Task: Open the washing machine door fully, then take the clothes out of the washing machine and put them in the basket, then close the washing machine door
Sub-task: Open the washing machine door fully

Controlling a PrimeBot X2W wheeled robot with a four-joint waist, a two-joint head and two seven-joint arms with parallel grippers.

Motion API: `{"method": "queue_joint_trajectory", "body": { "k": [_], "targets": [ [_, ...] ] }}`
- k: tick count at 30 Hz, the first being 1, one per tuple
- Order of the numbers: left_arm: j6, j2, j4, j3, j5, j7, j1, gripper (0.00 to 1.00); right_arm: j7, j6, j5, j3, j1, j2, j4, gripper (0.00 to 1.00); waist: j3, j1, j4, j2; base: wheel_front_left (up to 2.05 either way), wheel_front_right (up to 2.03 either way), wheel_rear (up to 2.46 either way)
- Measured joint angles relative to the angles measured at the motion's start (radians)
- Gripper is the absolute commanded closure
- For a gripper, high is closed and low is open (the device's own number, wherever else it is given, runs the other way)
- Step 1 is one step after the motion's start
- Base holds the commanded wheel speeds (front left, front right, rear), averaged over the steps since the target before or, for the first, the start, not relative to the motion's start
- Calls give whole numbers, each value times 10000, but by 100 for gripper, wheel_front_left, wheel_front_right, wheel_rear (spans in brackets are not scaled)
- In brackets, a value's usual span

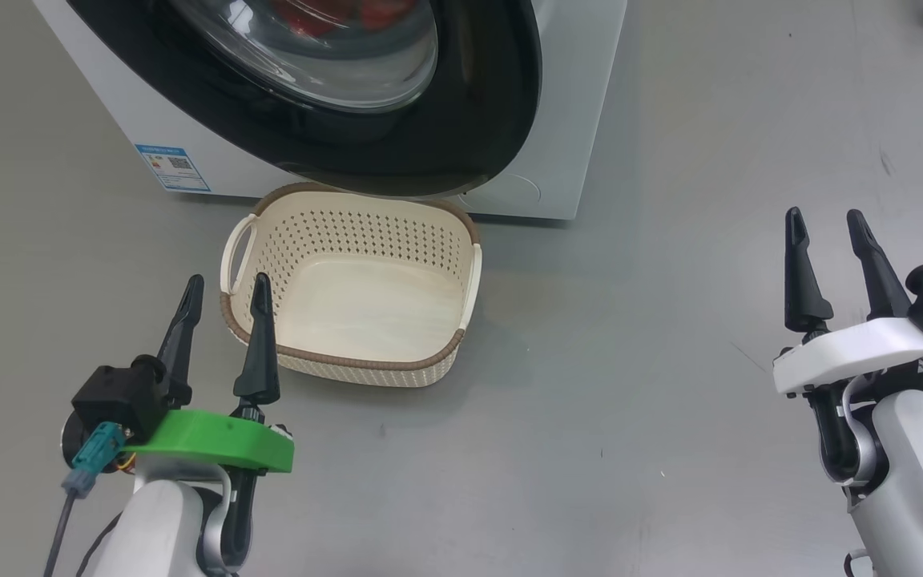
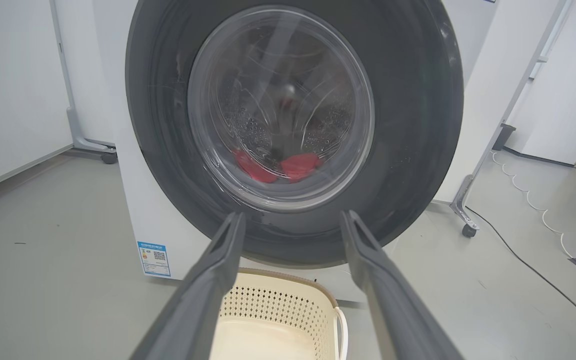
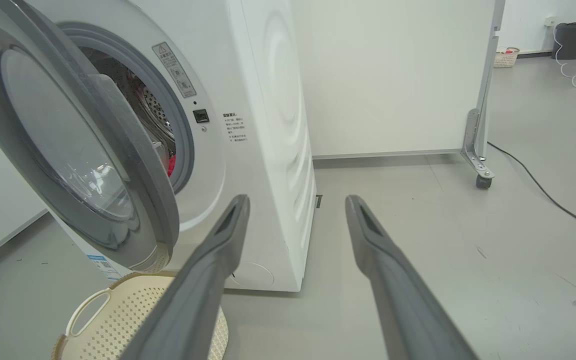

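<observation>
Washing machine (image 1: 574, 120) at 12 o'clock, door (image 1: 477, 120) only ajar over the basket (image 1: 365, 240) at 11, clothes (image 1: 309, 16) inside, so I'd hook my wide, empty right end effector (image 1: 824, 215) at 4 behind its free edge and swing wide, left end effector (image 1: 227, 280) at 8 equally wide.

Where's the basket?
In the head view, the basket sits on the floor left of centre, under the partly open door and just ahead of the left gripper.
</observation>
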Motion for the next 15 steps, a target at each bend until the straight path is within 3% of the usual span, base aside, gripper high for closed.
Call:
{"method": "queue_joint_trajectory", "body": {
  "k": [15],
  "targets": [
    [0, 2, 50, 186, 67, 0, -1, 0, -15, -167, -253, -205, 523, 127, -546, 0, 111, 0, -112, 0, 0, 0, 0]
  ]
}}
